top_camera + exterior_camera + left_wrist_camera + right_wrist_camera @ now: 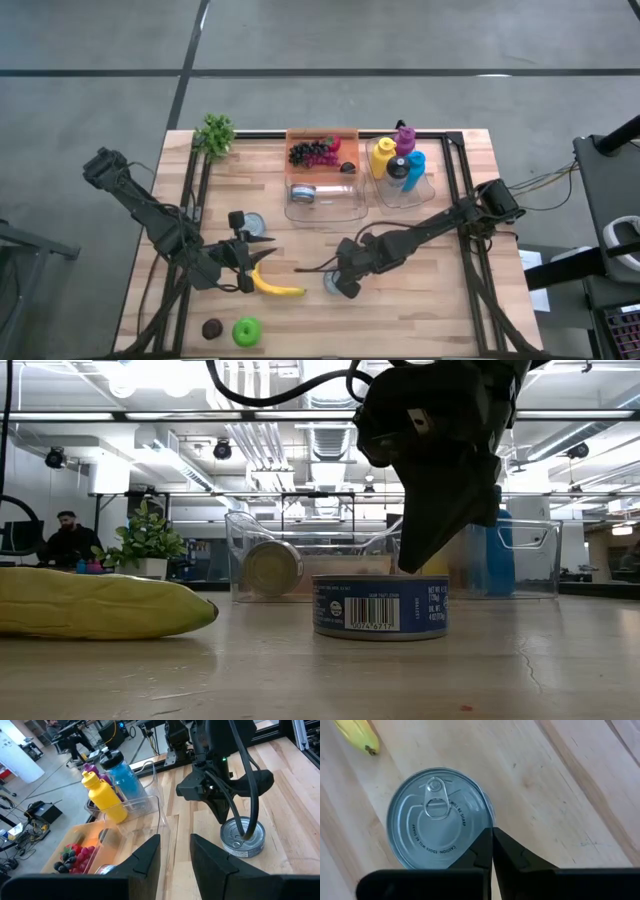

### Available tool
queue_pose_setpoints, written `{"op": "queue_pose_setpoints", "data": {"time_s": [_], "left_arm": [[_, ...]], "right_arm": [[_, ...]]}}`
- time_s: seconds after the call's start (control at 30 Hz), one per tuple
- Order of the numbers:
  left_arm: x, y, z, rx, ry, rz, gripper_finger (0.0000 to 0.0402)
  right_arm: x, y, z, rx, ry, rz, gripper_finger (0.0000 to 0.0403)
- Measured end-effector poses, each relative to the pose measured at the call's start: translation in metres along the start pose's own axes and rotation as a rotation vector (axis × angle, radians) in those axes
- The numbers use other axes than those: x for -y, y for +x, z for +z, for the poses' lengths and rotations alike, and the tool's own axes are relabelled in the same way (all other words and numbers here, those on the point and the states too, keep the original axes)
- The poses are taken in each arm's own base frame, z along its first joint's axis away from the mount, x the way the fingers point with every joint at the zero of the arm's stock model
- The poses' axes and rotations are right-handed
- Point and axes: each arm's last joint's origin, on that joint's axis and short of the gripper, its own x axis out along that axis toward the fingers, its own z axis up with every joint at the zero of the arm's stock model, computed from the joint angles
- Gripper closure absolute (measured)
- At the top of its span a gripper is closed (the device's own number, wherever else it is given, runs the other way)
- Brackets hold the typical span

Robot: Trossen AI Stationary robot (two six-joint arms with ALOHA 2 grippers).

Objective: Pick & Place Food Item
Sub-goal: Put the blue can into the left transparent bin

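The right gripper (492, 832), fingers pressed together with nothing between them, hangs over the rim of the flat silver pull-tab tin can (440, 817), which stands upright on the wooden table (420, 320), near the yellow banana (275, 286). The left gripper (175, 847), jaws narrowly parted and empty, waits beside the banana, pointing across the table toward the right arm
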Motion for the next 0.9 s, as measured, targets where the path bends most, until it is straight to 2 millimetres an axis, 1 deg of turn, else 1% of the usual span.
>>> {"op": "queue_pose_setpoints", "data": {"time_s": [0.37, 0.7, 0.8, 0.9], "left_arm": [[0.0, 0.0, 0.0, 0.0, 0.0, 0.0, 0.0295], [0.0, 0.0, 0.0, 0.0, -0.001, -0.001, 0.0295], [0.0, 0.0, 0.0, 0.0, -0.001, -0.001, 0.0295], [0.0, 0.0, 0.0, 0.0, -0.001, -0.001, 0.0295]], "right_arm": [[0.004, 0.004, -0.004, -0.009, 0.025, -0.014, 0.0394], [0.016, 0.012, -0.013, -0.041, 0.069, -0.063, 0.0394], [0.015, 0.009, -0.011, -0.024, 0.068, -0.064, 0.0394], [0.008, 0.003, -0.006, -0.004, 0.051, -0.036, 0.0394]]}}
